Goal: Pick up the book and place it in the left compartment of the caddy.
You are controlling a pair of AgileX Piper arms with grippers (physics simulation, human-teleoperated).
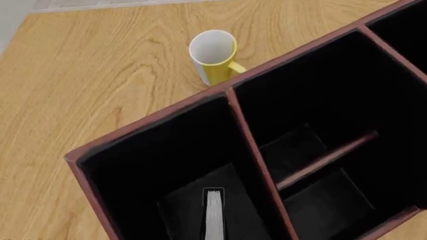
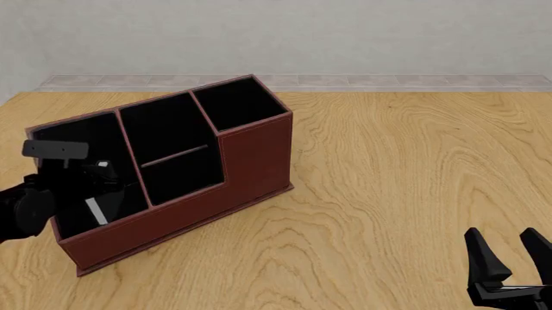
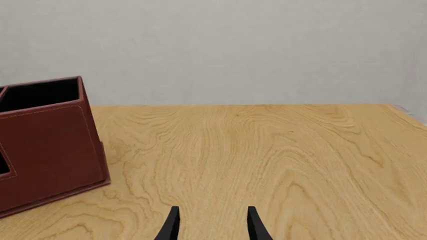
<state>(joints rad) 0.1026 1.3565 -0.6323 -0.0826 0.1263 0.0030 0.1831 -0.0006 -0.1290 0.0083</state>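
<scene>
Black-lined left compartment (image 1: 167, 165) holds the book (image 1: 213, 215) upright (left gripper's (image 2: 90, 187) grip unclear).

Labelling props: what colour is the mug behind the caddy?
Yellow outside, white inside; the mug shows best in the left wrist view.

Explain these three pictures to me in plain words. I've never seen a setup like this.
Two simulated robot arms work at a wooden table. The front view looks down from behind them; the other two come from cameras on each wrist. A reddish-brown caddy stands on the table, with a yellow mug behind it. The left gripper is above the left compartment, where the book shows, white page edges up; whether it is gripped cannot be told. The right gripper is open and holds nothing.
</scene>
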